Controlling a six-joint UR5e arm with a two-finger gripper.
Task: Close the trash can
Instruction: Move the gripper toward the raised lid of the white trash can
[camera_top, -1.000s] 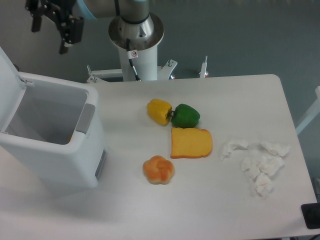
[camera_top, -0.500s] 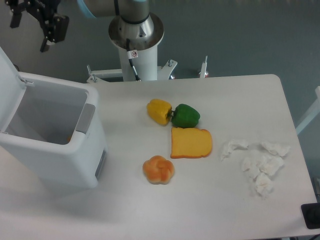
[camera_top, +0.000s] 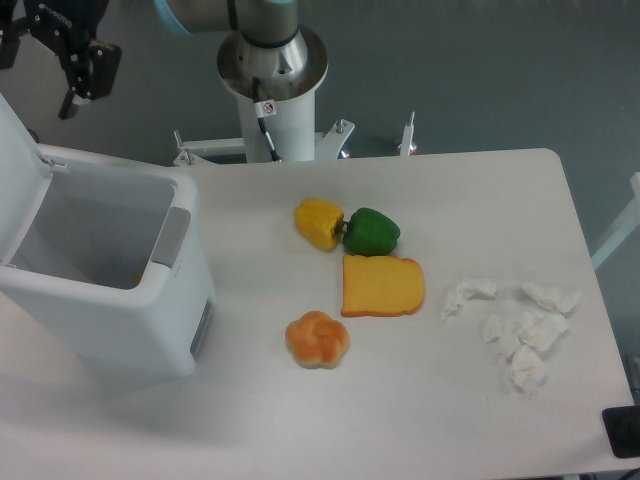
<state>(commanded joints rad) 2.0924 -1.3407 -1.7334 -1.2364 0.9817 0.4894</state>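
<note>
The white trash can (camera_top: 120, 315) stands at the left of the table with its top open. Its lid (camera_top: 18, 175) is tilted up and back at the far left edge of the view. A grey latch tab (camera_top: 172, 237) sits on the can's right rim, and a bit of orange shows inside. My gripper (camera_top: 36, 85) hangs in the air at the top left corner, above and behind the raised lid, apart from it. Its fingers are spread open with nothing between them, and the left finger is partly cut off by the frame edge.
A yellow pepper (camera_top: 319, 221), a green pepper (camera_top: 371, 231), an orange bread slice (camera_top: 381, 286) and a bun (camera_top: 317, 339) lie mid-table. Crumpled white paper pieces (camera_top: 520, 328) lie at the right. The robot's base column (camera_top: 270, 90) stands behind the table.
My gripper has moved left across the top of the view, from above the can's opening to above the raised lid. The lid and the other things have not moved.
</note>
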